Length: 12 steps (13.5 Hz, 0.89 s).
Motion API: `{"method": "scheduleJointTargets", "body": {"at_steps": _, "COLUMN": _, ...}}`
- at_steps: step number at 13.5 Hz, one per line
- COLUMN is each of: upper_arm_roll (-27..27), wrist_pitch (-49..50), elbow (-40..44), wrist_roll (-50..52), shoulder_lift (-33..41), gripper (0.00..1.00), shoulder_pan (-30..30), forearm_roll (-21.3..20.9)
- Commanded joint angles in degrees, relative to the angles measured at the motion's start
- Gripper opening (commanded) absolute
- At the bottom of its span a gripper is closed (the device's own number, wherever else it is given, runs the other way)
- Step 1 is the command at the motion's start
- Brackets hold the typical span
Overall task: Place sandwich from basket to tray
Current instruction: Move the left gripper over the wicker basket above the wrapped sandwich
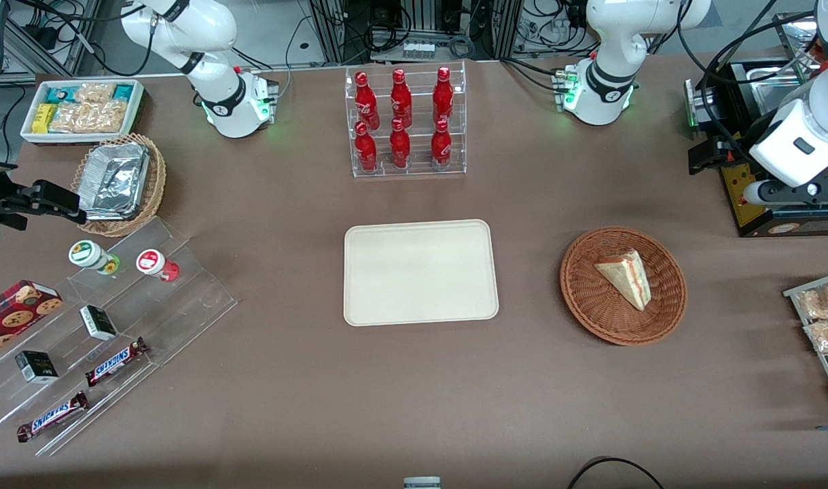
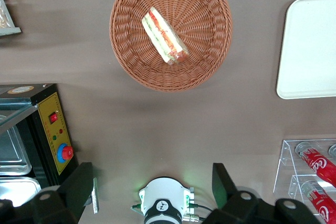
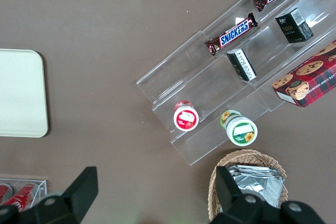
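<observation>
Brown table point(image 1: 305, 380) holds bottle rack point(image 1: 405, 122), bare tray point(image 1: 420, 272), sandwich point(image 1: 625, 277) in basket point(image 1: 590, 299); gripper point(image 2: 152, 184) high above, fingers wide open, empty

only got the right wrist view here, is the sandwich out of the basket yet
Observer: No, the sandwich lies in the basket.
Operator: where's the gripper
Observer: The gripper is open, high above the table, farther from the front camera than the basket.
Operator: anything on the tray
Observer: Nothing; the tray sits beside the basket, between it and your snack shelf.
</observation>
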<state>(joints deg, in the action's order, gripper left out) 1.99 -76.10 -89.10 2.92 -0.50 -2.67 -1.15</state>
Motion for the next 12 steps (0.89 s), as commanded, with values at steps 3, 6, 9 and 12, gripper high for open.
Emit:
{"method": "scheduleJointTargets", "body": {"at_steps": 3, "upper_arm_roll": -0.1, "wrist_pitch": -3.7, "elbow": 0.6, "wrist_roll": 1.3, "shoulder_lift": -0.8, "gripper": 1.0, "shoulder_pan": -0.2, "forearm_roll": 0.0}}
{"method": "scheduleJointTargets", "body": {"at_steps": 6, "upper_arm_roll": -0.1, "wrist_pitch": -10.7, "elbow": -4.8, "wrist_roll": 1.1, "shoulder_lift": -0.5, "gripper": 1.0, "shoulder_pan": -0.2, "forearm_roll": -0.7}}
{"method": "scheduleJointTargets", "body": {"at_steps": 9, "upper_arm_roll": -0.1, "wrist_pitch": -14.6, "elbow": -8.4, "wrist_roll": 1.8, "shoulder_lift": -0.9, "gripper": 1.0, "shoulder_pan": -0.2, "forearm_roll": -0.7}}
{"method": "scheduleJointTargets", "body": {"at_steps": 12, "upper_arm_roll": -0.1, "wrist_pitch": -23.4, "elbow": -17.0, "wrist_roll": 2.7, "shoulder_lift": 0.6, "gripper": 1.0, "shoulder_pan": -0.2, "forearm_roll": -0.6}}
